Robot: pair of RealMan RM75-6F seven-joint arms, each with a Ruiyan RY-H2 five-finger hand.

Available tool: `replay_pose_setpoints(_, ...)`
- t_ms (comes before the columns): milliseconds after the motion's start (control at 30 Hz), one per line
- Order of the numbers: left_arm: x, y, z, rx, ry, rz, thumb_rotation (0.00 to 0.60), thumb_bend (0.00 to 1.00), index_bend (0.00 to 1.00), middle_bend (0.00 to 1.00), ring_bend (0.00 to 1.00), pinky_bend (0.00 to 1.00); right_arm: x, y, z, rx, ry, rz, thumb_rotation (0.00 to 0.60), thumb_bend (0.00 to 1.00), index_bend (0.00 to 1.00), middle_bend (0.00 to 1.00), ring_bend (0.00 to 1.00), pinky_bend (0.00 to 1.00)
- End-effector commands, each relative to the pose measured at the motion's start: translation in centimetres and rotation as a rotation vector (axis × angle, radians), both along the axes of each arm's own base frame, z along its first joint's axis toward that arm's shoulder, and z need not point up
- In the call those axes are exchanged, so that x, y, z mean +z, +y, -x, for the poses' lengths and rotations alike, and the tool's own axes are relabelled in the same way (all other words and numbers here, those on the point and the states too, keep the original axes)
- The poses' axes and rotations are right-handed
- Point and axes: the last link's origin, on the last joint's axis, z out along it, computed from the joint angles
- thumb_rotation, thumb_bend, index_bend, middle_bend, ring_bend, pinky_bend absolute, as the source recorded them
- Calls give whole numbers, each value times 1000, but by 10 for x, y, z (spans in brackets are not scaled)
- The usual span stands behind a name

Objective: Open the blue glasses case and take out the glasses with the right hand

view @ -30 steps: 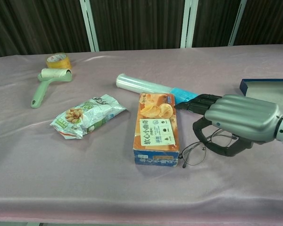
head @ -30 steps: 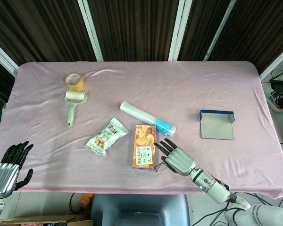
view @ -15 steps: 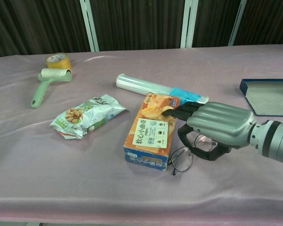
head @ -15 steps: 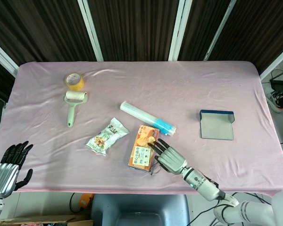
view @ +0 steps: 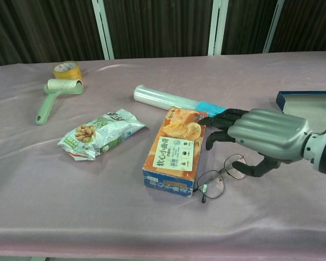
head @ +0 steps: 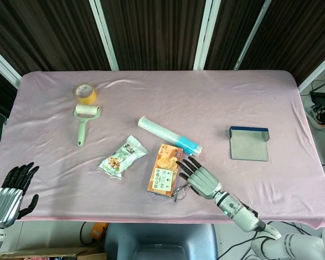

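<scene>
The blue glasses case (head: 249,143) lies open and flat at the right of the table, its grey lining up, and in the chest view the case (view: 309,109) sits behind my right wrist. The thin-framed glasses (view: 220,176) lie on the pink cloth against the front corner of an orange box; from the head view the glasses (head: 180,191) are partly under my hand. My right hand (view: 266,133) hovers just over them with fingers stretched toward the box and the thumb hanging beside one lens, gripping nothing. In the head view the right hand (head: 199,176) shows at the front edge. My left hand (head: 8,192) stays open at the front left corner.
The orange snack box (view: 176,149) lies skewed beside my right fingers, and a clear roll with a blue end (view: 174,100) is behind it. A nut bag (view: 100,135), a lint roller (view: 57,92) and a tape roll (view: 67,69) occupy the left half.
My right hand pushed left, skewing the orange box, then pulled back to the right. The thumb is still at one lens of the glasses, which now lie beside the box.
</scene>
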Motion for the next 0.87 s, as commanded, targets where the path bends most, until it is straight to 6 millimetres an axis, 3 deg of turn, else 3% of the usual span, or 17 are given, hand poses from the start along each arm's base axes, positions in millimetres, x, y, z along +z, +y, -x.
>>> replay_pose_setpoints(33, 1, -1, 0, -3, -1, -2, 600, 433, 0, 0, 0, 68, 33, 5, 4, -7, -65, 92, 600, 504, 342, 1, 0, 0)
replay_pose_setpoints(167, 3, -2, 0, -15, -7, -15, 600, 434, 0, 0, 0, 62, 91, 26, 36, -142, -45, 257, 600, 421, 240, 0, 0, 0)
replay_pose_setpoints(267, 4, -3, -2, -37, -10, -28, 600, 433, 0, 0, 0, 53, 128, 49, 64, -280, -36, 379, 600, 420, 178, 0, 0, 0)
replay_pose_setpoints(367, 3, -3, -4, -70, -10, -41, 600, 432, 0, 0, 0, 36, 149, 73, 92, -386, -82, 474, 600, 406, 133, 0, 0, 0)
replay_pose_setpoints(500, 0, -6, -5, -93, -13, -44, 600, 433, 0, 0, 0, 26, 160, 93, 118, -457, -150, 527, 600, 374, 96, 0, 0, 0)
replay_pose_setpoints(867, -2, -8, -6, -100, -20, -43, 600, 423, 0, 0, 0, 20, 162, 92, 120, -431, -154, 519, 600, 373, 80, 0, 0, 0)
